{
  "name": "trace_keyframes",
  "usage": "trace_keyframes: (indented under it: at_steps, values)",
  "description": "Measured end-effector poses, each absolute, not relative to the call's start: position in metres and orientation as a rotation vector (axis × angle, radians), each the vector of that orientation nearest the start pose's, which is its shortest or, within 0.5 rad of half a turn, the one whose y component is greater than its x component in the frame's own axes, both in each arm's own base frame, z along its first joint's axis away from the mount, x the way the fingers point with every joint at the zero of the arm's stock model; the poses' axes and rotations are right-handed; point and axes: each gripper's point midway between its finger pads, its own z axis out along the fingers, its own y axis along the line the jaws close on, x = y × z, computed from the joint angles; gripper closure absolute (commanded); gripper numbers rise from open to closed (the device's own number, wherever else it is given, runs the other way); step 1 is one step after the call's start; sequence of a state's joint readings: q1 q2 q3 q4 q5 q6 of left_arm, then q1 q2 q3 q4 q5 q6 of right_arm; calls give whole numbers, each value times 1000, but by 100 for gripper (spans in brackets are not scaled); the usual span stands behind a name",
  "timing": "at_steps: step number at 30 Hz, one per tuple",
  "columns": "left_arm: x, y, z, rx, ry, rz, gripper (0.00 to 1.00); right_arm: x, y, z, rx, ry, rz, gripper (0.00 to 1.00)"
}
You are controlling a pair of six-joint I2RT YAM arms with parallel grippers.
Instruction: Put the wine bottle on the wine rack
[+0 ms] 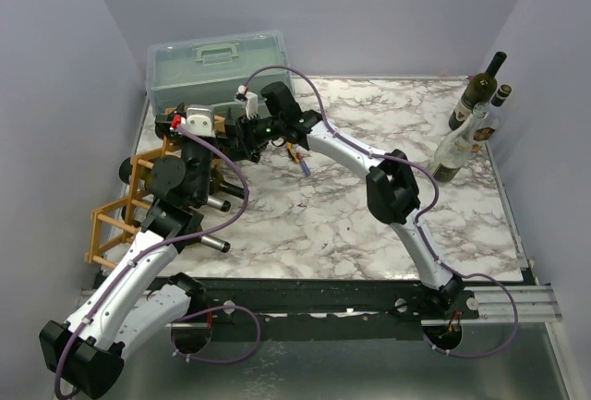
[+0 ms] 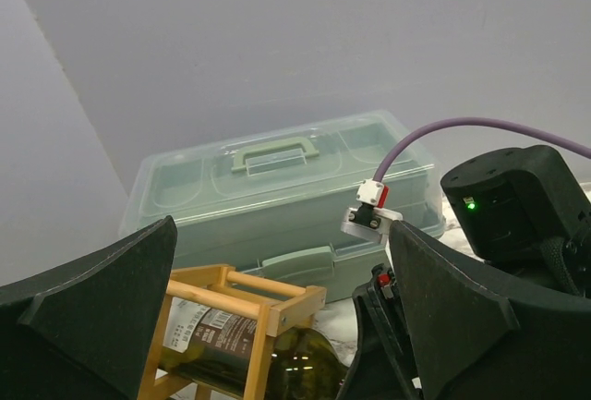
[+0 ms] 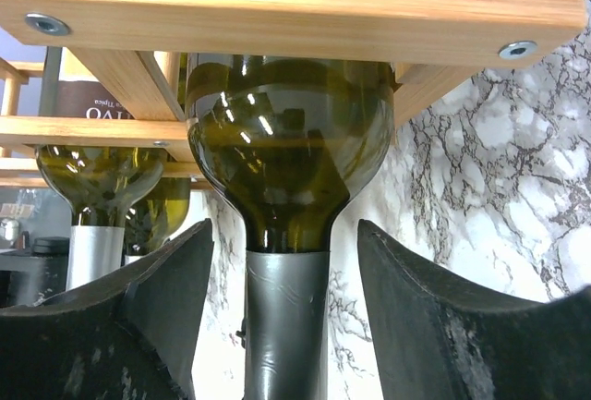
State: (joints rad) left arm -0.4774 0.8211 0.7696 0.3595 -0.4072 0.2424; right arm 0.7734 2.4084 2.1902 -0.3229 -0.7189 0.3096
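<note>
The wine bottle [image 3: 288,151], dark green glass with a grey foil neck, lies in a cell of the wine rack [image 3: 277,7], neck pointing out. My right gripper [image 3: 284,229] is open, its fingers [image 3: 406,308] standing either side of the neck with a gap on each side. In the top view the orange-tan wine rack [image 1: 111,224] stands at the left edge, and the right gripper [image 1: 242,132] reaches to its far end. My left gripper [image 2: 282,234] hangs open above the wine rack [image 2: 268,312] and holds nothing; the bottle's shoulder [image 2: 305,368] shows below it.
A pale green toolbox [image 1: 217,63] stands behind the rack. Other bottles [image 3: 97,178] fill neighbouring cells, their necks [image 1: 217,245] sticking out over the marble table [image 1: 323,224]. Three upright bottles [image 1: 476,104] stand at the far right corner.
</note>
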Motion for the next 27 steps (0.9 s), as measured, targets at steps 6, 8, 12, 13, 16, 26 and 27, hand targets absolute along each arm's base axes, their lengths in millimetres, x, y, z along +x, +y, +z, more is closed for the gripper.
trace_keyframes:
  at_steps: [6,8,12,13,16,26,27]
  values:
    - [321,-78,386,107,1285,52,2,354,520,162,-935,2084,1382,22]
    - [321,-78,386,106,1285,49,2,354,522,163,-917,2084,1391,19]
    - [321,-78,386,104,1285,44,2,356,523,164,-879,2097,1406,4]
    - [321,-78,386,103,1285,43,2,356,524,165,-870,2099,1412,2]
    - [321,-79,386,104,1284,39,2,358,526,168,-850,2092,1418,2]
    - [319,-80,387,107,1278,30,2,374,528,170,-734,2107,1365,3]
    - [319,-79,387,106,1277,29,2,376,528,171,-718,2105,1362,3]
